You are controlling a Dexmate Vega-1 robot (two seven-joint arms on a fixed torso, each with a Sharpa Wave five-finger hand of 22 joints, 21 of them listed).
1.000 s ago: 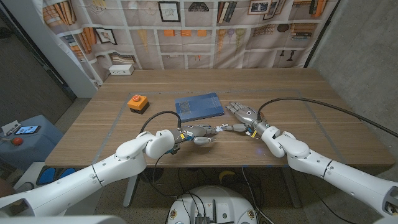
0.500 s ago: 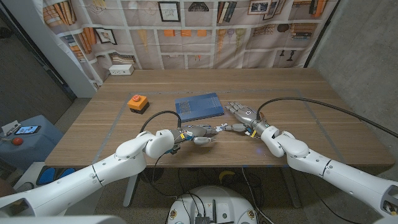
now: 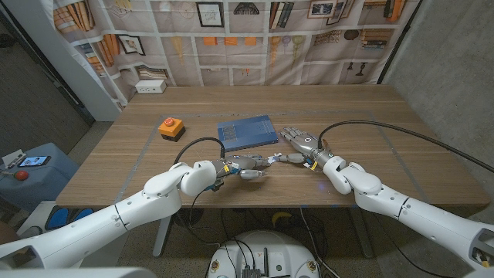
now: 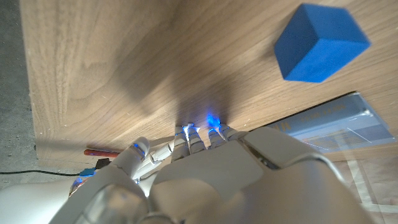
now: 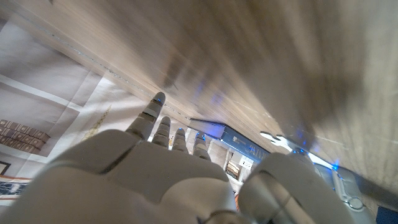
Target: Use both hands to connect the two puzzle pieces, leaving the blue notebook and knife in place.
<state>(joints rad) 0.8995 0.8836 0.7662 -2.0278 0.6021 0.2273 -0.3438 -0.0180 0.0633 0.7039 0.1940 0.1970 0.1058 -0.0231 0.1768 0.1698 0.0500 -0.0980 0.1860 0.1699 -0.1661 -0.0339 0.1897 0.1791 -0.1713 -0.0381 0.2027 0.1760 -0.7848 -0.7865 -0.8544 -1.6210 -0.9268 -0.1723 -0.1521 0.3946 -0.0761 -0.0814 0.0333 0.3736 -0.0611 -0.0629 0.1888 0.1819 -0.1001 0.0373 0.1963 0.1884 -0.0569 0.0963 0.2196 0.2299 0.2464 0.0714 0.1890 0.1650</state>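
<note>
**Holding the left hand (image 3: pixel 245 164) and right hand (image 3: pixel 299 147) tip to tip over the front of the table (image 3: pixel 370 131)**

Reaching the left hand in from the left with its fingers stretched out low over the wood. Stretching the right hand in from the other side, with its long fingers fanned out toward the back and its thumb pointing at the left hand. Seeing only a small pale spot where the two meet, taken for the puzzle pieces (image 3: pixel 272 159). Not managing to tell the two pieces apart there, nor whether either hand is pinching one or merely touching it.

Placing that spot near the table's front edge, between the hands and just in front of the blue notebook (image 3: pixel 247 132). Finding the notebook lying flat and apart from both hands.

Moving outward, noting an orange button box (image 3: pixel 170 127) to the notebook's left and a white box (image 3: pixel 151 87) at the far back edge. Noting black cables looping up from both wrists.

Looking along the left hand in its wrist view, catching a blue block (image 4: pixel 320 42) sitting on the wood well beyond the fingertips, and a thin red bar (image 4: pixel 99 152) by the table's edge, too small to identify.
</note>
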